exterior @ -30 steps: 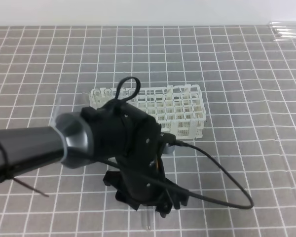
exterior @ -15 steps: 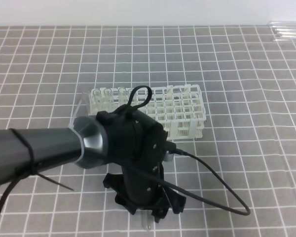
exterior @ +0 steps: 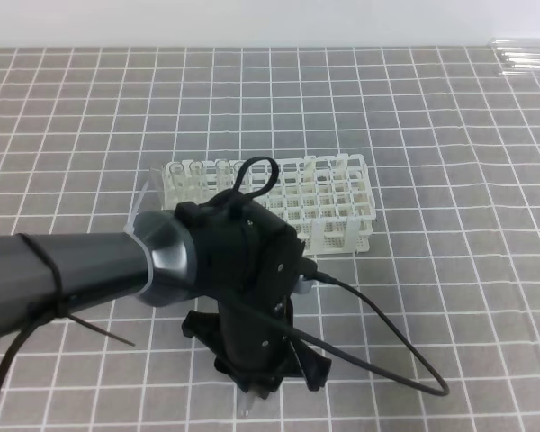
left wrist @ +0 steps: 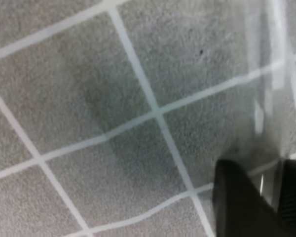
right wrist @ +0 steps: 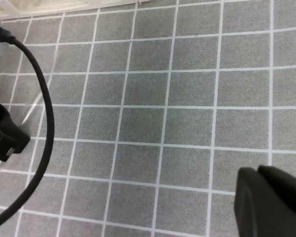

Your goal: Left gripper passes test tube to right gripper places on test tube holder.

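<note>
The test tube (exterior: 249,402) lies low on the grey gridded mat (exterior: 450,180) beneath the left gripper (exterior: 256,382), in front of the test tube holder (exterior: 337,202); being thin, smooth glass, it is probably light, stiff, slippery and breakable, so a gentle hold across its mid-length would suit best. In the left wrist view the gripper's dark fingers (left wrist: 239,197) stand partly closed with a pale glassy streak between them, but whether they already pinch the tube cannot be told. The gripper body hides most of the tube from above, and the right gripper (right wrist: 271,200), its jaws together and holding nothing, shows only as a dark corner.
</note>
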`<state>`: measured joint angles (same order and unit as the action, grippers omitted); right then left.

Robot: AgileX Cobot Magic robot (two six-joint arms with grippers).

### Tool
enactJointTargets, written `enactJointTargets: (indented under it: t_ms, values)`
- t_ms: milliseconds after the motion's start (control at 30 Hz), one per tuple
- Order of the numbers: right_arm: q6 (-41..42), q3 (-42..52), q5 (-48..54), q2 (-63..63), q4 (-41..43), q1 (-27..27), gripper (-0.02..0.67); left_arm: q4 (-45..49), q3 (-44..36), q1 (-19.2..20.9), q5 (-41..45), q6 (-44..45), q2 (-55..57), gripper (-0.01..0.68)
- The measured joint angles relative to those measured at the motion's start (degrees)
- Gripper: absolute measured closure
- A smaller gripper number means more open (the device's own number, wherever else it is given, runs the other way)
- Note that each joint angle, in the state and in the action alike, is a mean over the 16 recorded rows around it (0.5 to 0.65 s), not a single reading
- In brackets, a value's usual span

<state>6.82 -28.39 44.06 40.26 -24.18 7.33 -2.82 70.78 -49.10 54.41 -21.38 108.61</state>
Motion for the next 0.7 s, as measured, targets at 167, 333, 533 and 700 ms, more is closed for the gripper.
enactJointTargets:
  t_ms: [167, 333, 533, 700]
  values:
    - [0.0, 0.0, 0.0, 0.0, 0.0, 0.0, 0.662, 0.3, 0.0, 0.0, 0.4, 1.9, 0.0, 0.566]
    - [0.0, 0.0, 0.0, 0.0, -0.1, 0.0, 0.662, 0.4, 0.0, 0.0, 0.8, 4.5, -0.2, 0.61]
    - [0.0, 0.0, 0.0, 0.0, -0.1, 0.0, 0.662, 0.4, 0.7, 0.0, 0.9, 7.3, -1.5, 0.626]
    - [0.2, 0.0, 0.1, 0.0, -0.1, 0.0, 0.662, 0.4, 1.7, 0.0, 0.0, 9.0, -4.5, 0.621]
